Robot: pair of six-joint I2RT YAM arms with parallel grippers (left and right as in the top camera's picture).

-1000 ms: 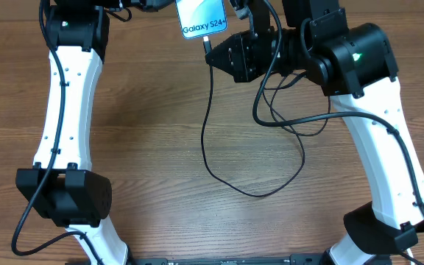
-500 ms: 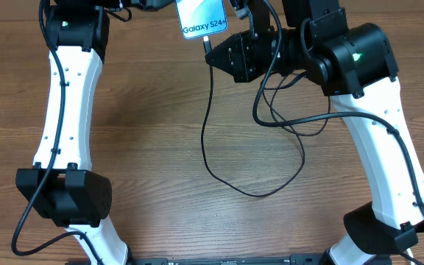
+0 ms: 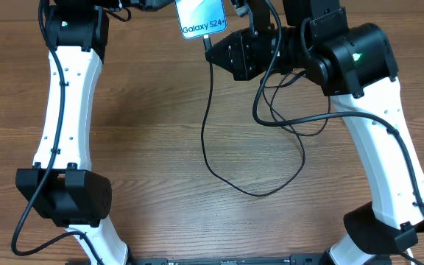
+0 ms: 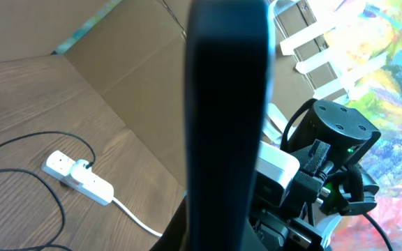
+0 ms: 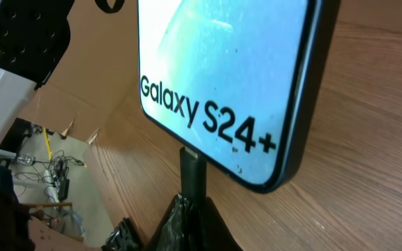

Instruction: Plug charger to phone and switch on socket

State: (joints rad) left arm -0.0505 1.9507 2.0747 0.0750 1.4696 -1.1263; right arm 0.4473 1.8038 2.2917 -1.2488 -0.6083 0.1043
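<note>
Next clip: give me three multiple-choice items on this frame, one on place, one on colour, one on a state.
1. Where is the phone? A bottom left corner; B at the overhead view's top edge; C at table centre.
2. The charger is: A white; B red; C black.
3. The right gripper is: A open; B shut on the charger; C out of view.
Answers: 1 B, its lit screen shows there; 2 C, a black cable loops below the phone; 3 B, it pinches the charger's tip at the phone's edge.
</note>
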